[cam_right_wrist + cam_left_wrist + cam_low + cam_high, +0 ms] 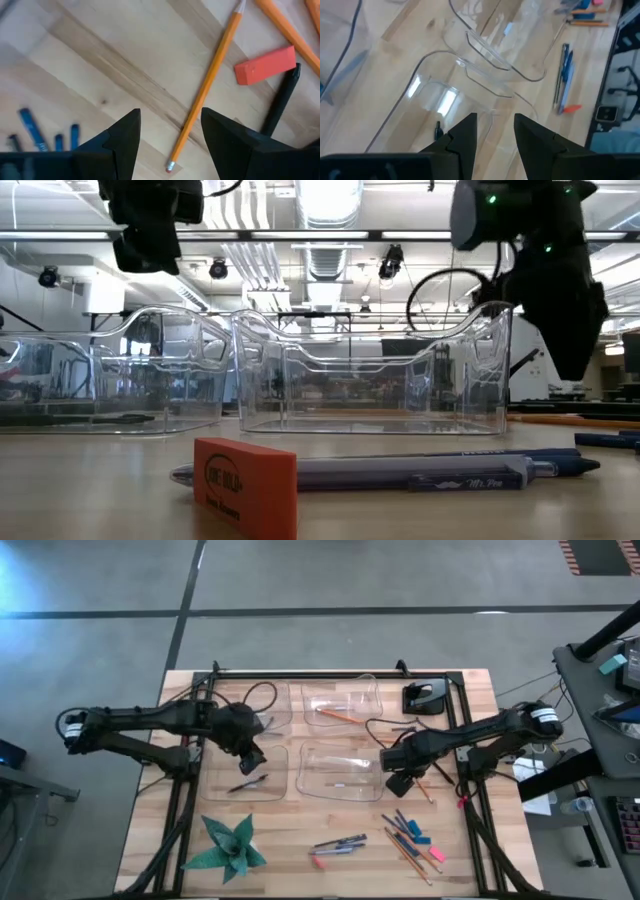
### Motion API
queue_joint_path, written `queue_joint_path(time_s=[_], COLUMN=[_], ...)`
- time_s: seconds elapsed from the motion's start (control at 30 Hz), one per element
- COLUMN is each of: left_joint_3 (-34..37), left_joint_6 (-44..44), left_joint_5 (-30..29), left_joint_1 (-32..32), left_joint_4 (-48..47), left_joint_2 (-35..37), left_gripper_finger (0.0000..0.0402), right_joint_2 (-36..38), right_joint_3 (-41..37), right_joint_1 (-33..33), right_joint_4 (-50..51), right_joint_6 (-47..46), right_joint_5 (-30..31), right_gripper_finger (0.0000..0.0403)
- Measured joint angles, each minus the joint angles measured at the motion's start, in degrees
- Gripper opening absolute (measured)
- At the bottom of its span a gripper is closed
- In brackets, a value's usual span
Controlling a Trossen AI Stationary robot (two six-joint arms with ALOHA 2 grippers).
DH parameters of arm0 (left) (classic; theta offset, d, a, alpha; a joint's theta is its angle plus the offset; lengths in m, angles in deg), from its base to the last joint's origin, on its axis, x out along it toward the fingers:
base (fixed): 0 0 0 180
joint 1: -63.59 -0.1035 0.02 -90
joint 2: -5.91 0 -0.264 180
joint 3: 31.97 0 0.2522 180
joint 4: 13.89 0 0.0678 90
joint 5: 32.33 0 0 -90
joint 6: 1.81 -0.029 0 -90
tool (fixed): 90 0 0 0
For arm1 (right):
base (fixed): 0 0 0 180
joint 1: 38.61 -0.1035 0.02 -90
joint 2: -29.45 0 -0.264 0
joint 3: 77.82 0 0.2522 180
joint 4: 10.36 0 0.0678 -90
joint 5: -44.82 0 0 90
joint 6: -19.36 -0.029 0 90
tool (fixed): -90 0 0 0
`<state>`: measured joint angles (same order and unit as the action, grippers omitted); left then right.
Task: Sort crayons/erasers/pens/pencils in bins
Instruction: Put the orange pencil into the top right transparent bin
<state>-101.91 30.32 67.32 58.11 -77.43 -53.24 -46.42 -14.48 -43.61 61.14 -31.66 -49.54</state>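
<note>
Under the right gripper [170, 137], fingers spread and empty, an orange pencil [210, 80] lies on the wood table [100, 65], w/ a red eraser [265, 65] and black pen [282, 100] just beside. Left gripper [495, 132], part open, holding nothing, hangs over a clear bin [420, 100]; a pen [247, 783] lies inside.

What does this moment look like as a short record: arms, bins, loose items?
left gripper: open, empty, above the near-left bin, which holds a black pen
right gripper: open, empty, over a pencil on the table
far-right bin: one pencil inside
loose items: pens, crayons, erasers, pencils near the front edge
other: green paper star
</note>
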Motion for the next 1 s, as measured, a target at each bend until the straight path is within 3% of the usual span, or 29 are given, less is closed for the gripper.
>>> queue_joint_path(time_s=[0.27, 0.6, 0.8, 1.0], left_joint_3=[-0.21, -6.69, -12.61, -15.87], left_joint_6=[3.52, 3.66, 3.50, 0.87], left_joint_5=[-0.13, -1.03, -1.61, -4.50], left_joint_1=[0.00, 0.00, 0.00, 0.02], left_joint_4=[0.23, 0.50, 1.92, 5.58], left_joint_2=[1.01, 1.13, 1.15, 1.24], left_gripper_finger=[0.0116, 0.0116, 0.0116, 0.0116], right_joint_2=[6.81, 6.17, 6.14, 6.16], right_joint_3=[-8.70, -15.31, -17.83, -18.42], right_joint_1=[0.00, 0.07, 0.15, 0.13], right_joint_4=[-3.09, -14.03, -15.30, -14.88], right_joint_6=[-10.20, -12.32, -13.67, -13.67], right_joint_5=[-0.59, -0.51, 0.15, 2.05], right_gripper_finger=[0.0201, 0.0197, 0.0157, 0.0091])
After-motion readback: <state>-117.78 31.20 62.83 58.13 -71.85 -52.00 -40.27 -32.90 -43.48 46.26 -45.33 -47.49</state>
